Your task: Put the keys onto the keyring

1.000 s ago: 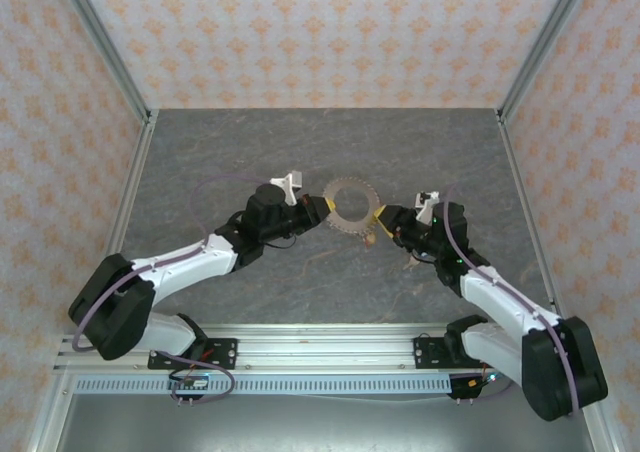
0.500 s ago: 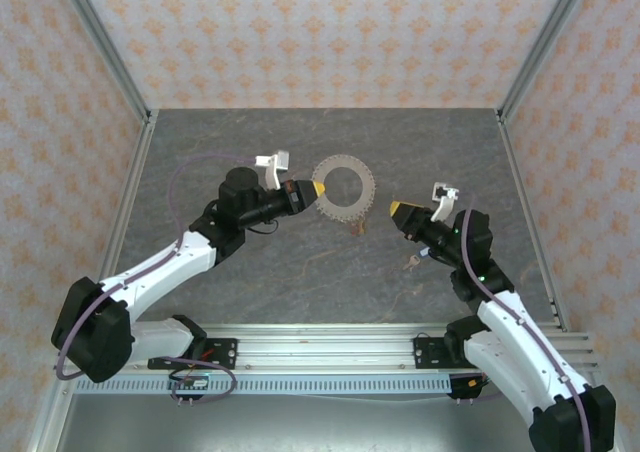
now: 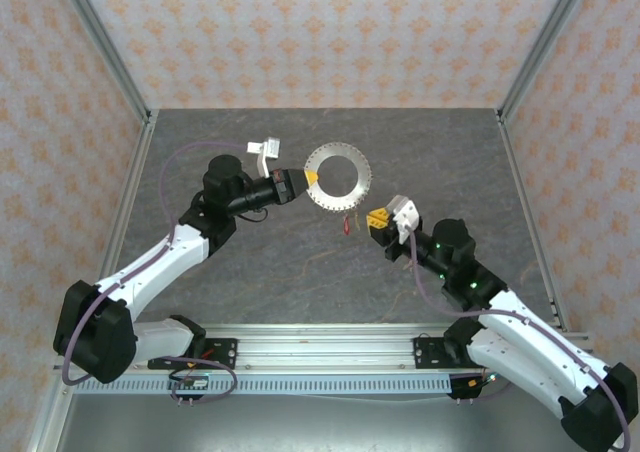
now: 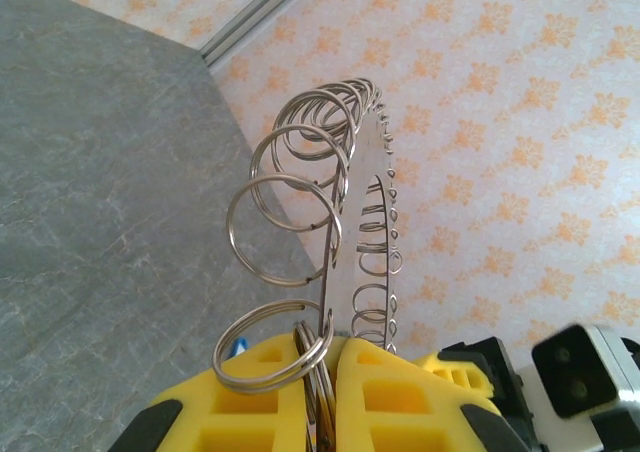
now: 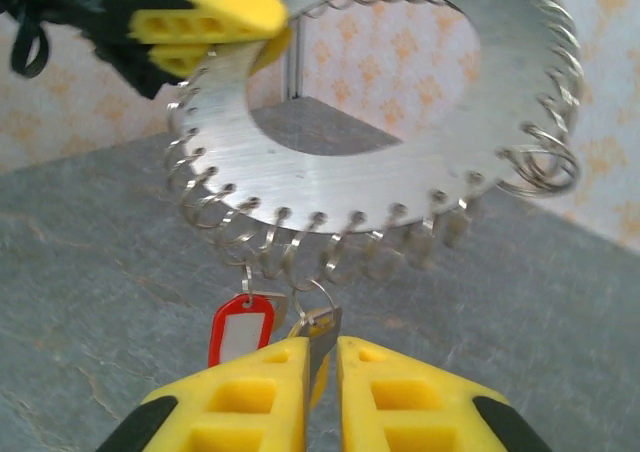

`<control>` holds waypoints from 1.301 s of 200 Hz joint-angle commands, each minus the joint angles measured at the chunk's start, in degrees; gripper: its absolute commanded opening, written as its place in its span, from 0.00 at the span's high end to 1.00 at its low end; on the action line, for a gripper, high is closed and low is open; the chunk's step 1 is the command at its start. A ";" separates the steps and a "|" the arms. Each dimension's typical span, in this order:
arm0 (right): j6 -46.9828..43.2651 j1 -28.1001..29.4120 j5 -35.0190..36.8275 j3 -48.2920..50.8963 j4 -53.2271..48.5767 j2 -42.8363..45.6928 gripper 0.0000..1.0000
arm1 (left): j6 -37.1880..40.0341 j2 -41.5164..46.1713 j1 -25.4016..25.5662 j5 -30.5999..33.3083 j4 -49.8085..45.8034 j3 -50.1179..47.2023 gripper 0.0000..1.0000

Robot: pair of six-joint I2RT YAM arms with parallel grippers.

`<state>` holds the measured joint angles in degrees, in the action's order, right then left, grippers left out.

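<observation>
Orange-flowered wallpaper (image 3: 320, 32) closes in three sides of a grey, stone-patterned worktop (image 3: 250, 272). Above it, clear of the surface, hangs the keyring (image 3: 337, 156): a flat silvery metal disc with a large open centre and many small wire loops threaded round its rim.

The left end effector (image 3: 311, 178) has its yellow fingers pressed together on the disc's left rim and carries it. In the left wrist view the keyring (image 4: 357, 187) stands edge-on, rising from between the fingers (image 4: 410, 397), with one loop lying over the left finger.

A key with a red plastic head (image 3: 346, 224) dangles from a loop on the lower rim.

The right end effector (image 3: 378, 219) sits just right of that red key. In its wrist view its yellow fingers (image 5: 235, 402) are nearly closed, empty and just short of a small grey metal key (image 5: 318, 324) that hangs from a neighbouring loop, right beside the red one (image 5: 240, 328).
</observation>
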<state>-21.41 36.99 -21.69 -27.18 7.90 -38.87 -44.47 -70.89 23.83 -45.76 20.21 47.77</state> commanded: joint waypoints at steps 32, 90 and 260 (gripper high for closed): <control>-14.51 3.34 3.87 2.37 10.12 0.29 0.87 | 2.20 0.77 -0.63 -5.92 2.22 4.10 1.00; -14.72 3.46 3.81 4.43 12.34 0.73 0.85 | 4.53 0.84 -0.89 -7.72 -1.45 6.17 1.00; -15.24 3.53 -0.54 7.68 14.69 3.53 0.83 | 9.38 2.17 -0.82 -8.58 -11.01 9.48 1.00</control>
<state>-36.16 40.12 -20.58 -19.55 21.80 -36.21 -36.32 -70.85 23.49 -53.17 9.17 54.83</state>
